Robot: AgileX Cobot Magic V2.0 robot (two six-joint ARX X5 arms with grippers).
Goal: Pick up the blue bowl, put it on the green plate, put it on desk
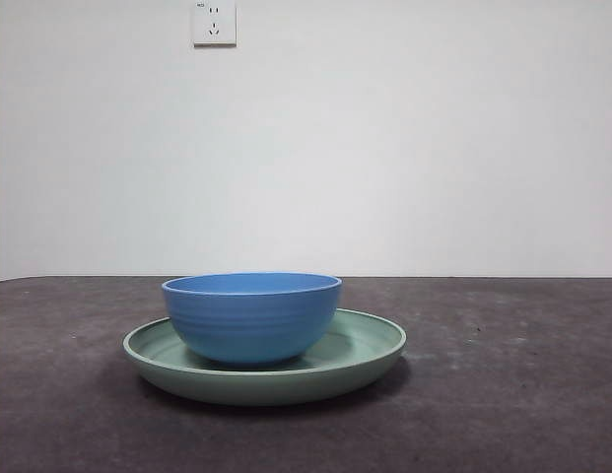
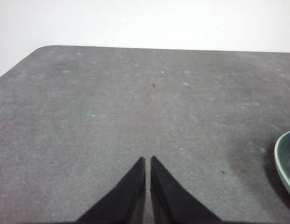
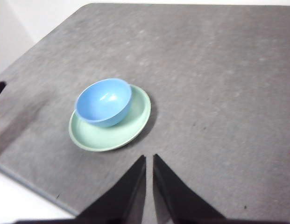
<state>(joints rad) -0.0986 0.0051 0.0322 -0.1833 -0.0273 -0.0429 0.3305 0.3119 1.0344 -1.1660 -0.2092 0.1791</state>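
L gripper (image 2: 147,161): jaws nearly together, thin slit between tips, empty, held above the surface w/ nothing touching. R gripper (image 3: 149,158): same pose, jaws almost closed, narrow gap, empty, raised and angled down. Neither arm shows in front view.

You see only a sliver of the green plate (image 2: 286,161) in the left wrist view, cut by the picture's edge; in the front view the blue bowl (image 1: 251,317) hides the plate's centre; neither arm shows there; the wall socket's (image 1: 214,22) top is cropped.
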